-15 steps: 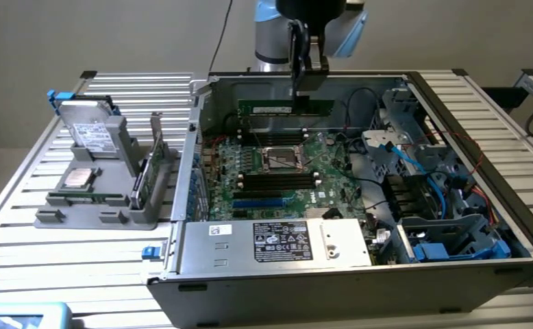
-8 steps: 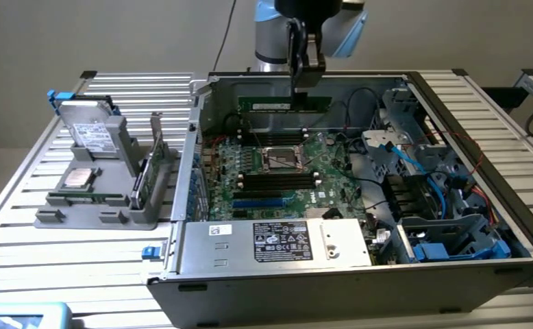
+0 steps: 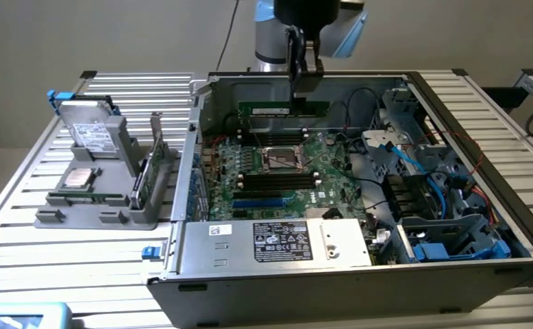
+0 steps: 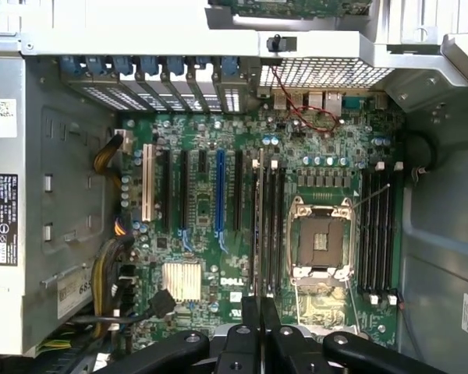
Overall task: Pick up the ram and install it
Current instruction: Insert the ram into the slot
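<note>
Your end effector [image 3: 304, 89] is clamped on the ram [image 3: 282, 109], holding it level inside the open computer case [image 3: 358, 291], above the memory slots [image 3: 268, 134] beside the CPU socket [image 3: 283, 158]. Pickup looks done; the ram is not yet seated.

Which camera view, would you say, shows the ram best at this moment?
The exterior view: the ram shows its green face, gripped by the tool above the motherboard. The wrist view catches the ram edge-on.
</note>
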Controlling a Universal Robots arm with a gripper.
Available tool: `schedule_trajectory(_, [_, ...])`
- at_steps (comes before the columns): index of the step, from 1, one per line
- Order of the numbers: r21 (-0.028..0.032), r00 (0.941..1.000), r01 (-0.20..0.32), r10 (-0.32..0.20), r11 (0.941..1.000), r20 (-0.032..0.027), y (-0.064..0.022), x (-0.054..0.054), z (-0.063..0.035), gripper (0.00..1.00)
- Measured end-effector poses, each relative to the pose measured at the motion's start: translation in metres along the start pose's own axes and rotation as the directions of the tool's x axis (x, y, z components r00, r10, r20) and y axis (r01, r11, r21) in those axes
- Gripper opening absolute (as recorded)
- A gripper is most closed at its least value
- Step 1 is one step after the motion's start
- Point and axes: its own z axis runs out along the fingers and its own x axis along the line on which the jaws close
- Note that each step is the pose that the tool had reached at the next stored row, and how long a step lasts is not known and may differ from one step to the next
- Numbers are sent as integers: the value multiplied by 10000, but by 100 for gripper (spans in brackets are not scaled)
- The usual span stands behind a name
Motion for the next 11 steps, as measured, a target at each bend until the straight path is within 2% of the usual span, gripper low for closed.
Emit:
schedule_trajectory(3, [1, 9998, 20, -20, 10000, -191, 0, -18, 23, 13])
schedule_trajectory(5, [11, 9994, 27, -26, 10000, -345, 0, -30, 35, 13])
schedule_trajectory(6, [20, 9992, 27, -26, 10000, -392, 1, -43, 43, 13])
schedule_trajectory(11, [32, 9992, 27, -25, 10000, -393, 2, -57, 99, 13])
